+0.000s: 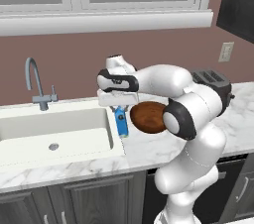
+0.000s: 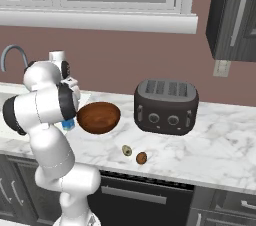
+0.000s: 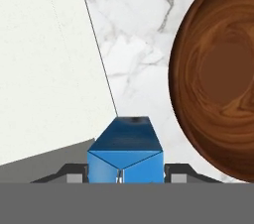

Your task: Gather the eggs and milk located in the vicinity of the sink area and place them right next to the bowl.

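My gripper is shut on the milk, a small blue carton hanging upright just right of the sink area. In the hand view the milk sits between the two fingers, with the basin's white rim to its left and the bowl to its right. The reddish-brown wooden bowl stands on the marble counter close beside the carton. In front of the bowl lie the eggs, one pale and one reddish-brown. A blue corner of the milk peeks past my arm.
A grey gooseneck faucet rises behind the basin. A black-and-grey toaster stands to the right of the bowl against the wall. Marble counter stretches on to the right; the window sill runs above.
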